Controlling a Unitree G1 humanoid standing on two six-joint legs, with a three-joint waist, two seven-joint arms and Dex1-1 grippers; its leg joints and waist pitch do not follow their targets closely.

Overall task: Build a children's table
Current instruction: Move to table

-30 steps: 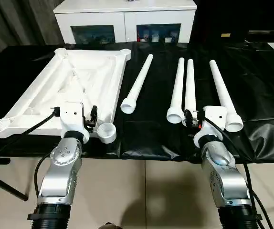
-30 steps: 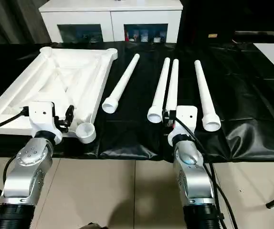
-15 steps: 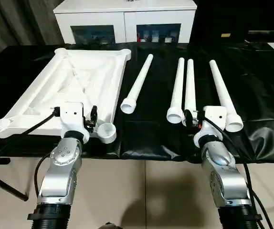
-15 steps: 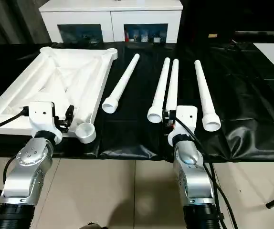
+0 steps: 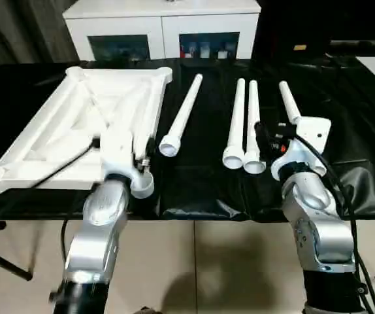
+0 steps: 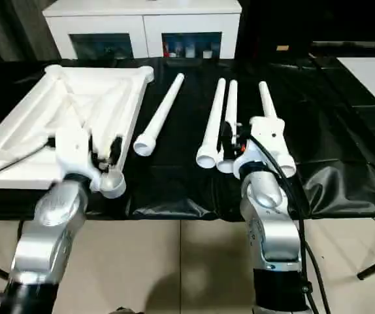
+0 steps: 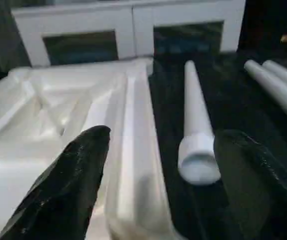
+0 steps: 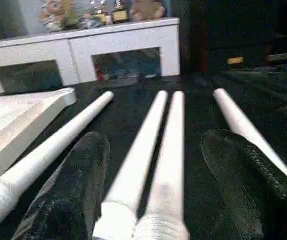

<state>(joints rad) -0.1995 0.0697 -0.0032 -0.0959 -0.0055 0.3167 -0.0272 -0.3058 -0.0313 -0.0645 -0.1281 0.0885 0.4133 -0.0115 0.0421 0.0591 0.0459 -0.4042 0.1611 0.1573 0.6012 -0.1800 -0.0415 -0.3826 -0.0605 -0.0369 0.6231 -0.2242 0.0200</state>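
Four white tube legs lie loose on the black sheet (image 5: 207, 190) covering our bench, wide ends toward us. One leg (image 5: 180, 116) sits alone just beside the tabletop's right edge; two more, a touching pair (image 5: 238, 121) and (image 5: 253, 124), lie approx. at 12 o'clock from our right gripper (image 8: 156, 185); the fourth leg (image 5: 289, 101) runs off at 1 o'clock, partly behind that wrist. The tabletop (image 5: 83, 127), ribbed underside up w/ round corner sockets, fills the sheet's left half at 10–11 o'clock. Our left gripper (image 7: 156, 185) hovers over the tabletop's right rail, fingers (image 7: 68, 185) spread apart, nothing between them. Right gripper fingers (image 8: 246, 177) likewise stand released, straddling the pair's wide ends, no contact. White cabinet (image 5: 164, 26) w/ glass-fronted shelves stands at 12 o'clock beyond the bench.
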